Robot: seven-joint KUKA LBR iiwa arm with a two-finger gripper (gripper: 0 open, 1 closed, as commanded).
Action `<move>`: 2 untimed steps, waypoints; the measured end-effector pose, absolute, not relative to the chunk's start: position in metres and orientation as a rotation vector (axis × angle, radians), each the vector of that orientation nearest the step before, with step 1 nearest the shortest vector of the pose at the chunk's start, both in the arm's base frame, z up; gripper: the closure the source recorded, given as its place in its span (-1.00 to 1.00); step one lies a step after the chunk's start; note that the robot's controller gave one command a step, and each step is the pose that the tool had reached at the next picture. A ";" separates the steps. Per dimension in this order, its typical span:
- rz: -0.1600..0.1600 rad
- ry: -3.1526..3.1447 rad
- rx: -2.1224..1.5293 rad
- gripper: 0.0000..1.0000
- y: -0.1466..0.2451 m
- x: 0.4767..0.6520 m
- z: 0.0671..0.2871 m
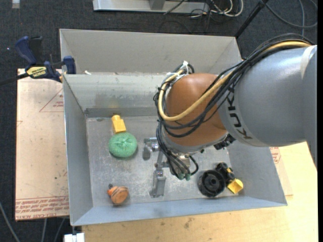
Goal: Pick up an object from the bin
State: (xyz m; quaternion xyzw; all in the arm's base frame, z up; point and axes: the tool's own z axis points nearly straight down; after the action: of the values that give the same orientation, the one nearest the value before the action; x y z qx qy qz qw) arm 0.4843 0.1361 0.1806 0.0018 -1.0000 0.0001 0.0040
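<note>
My gripper [154, 165] hangs low over the middle of the bin floor, under the arm's orange cover. Its two grey fingers [159, 182] stand apart, open, with bare floor between them. A green crumpled ball [122, 145] lies just left of the gripper, apart from it. Behind the ball sits a small yellow block [118, 123]. A black round reel-like thing [211, 183] with a yellow piece [235, 186] at its side lies to the right of the fingers, near the front wall.
A small orange-brown lump [118, 194] rests in the front left corner. The arm and its cables cover the right and back middle of the bin. Bare floor shows between the ball and the front wall.
</note>
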 end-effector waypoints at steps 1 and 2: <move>-0.002 -3.141 0.000 -1.00 0.135 0.486 0.185; -0.002 -3.139 0.196 -1.00 0.161 0.485 0.136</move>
State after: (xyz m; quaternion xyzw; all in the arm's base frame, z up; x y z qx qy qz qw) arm 0.4854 0.1610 0.1362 0.0623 -0.9981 -0.0007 -0.0017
